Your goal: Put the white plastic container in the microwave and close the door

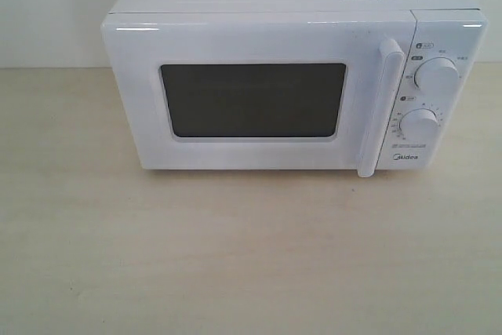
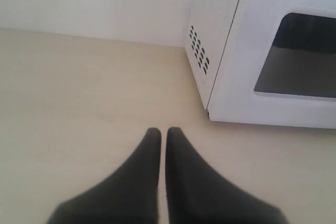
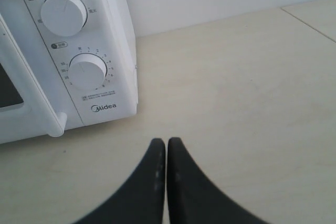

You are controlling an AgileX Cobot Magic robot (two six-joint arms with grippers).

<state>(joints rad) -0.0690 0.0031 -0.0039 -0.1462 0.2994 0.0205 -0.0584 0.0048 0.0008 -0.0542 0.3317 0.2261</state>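
Observation:
The white Midea microwave (image 1: 298, 76) stands at the back of the table with its door (image 1: 259, 100) closed, dark window facing me and the long white handle (image 1: 380, 107) beside the two dials. The white plastic container is out of view. Neither arm shows in the exterior view. My left gripper (image 2: 163, 131) is shut and empty, low over the table near the microwave's (image 2: 273, 56) vented left corner. My right gripper (image 3: 166, 142) is shut and empty, over the table in front of the microwave's (image 3: 79, 51) dial panel corner.
A pale wooden tabletop (image 1: 235, 256) spreads in front of and beside the microwave. A white wall (image 1: 47, 5) runs behind it. A seam in the table surface (image 3: 310, 22) shows off to one side in the right wrist view.

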